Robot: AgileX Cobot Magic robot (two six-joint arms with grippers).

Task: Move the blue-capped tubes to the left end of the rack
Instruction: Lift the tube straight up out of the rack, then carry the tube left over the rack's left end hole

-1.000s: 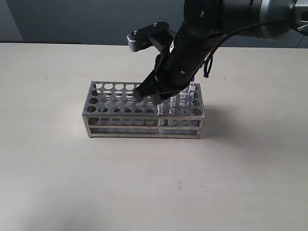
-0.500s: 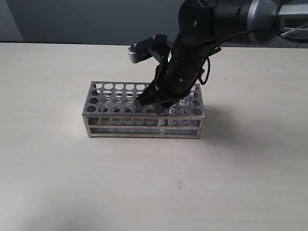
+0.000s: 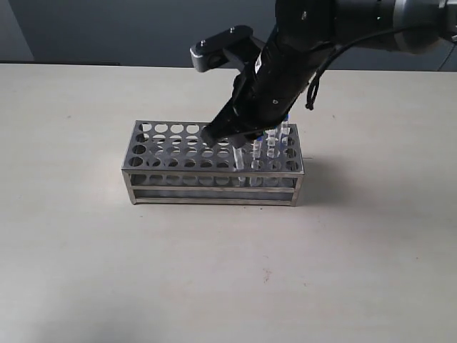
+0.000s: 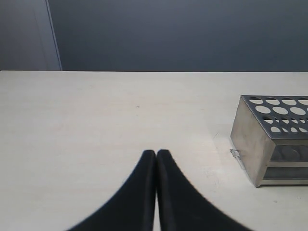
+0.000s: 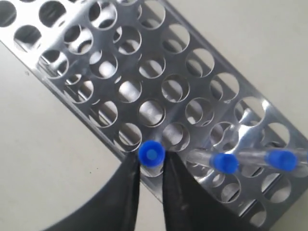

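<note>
The blue-capped tube (image 5: 151, 154) I'm working on stands upright in the front row of the rack (image 3: 214, 179), to the right of its middle in the exterior view. My right gripper (image 5: 151, 162) has its fingers pinched on the tube just under the cap. The tube seems partly lifted, though I can't tell from here whether its lower end is clear of the hole. The other blue-capped tubes (image 3: 272, 145) stand at the rack's right end, just beside the held one. My left gripper (image 4: 156, 154) sits well apart, over the bare table (image 3: 86, 250), its fingers pressed together on nothing.
</note>
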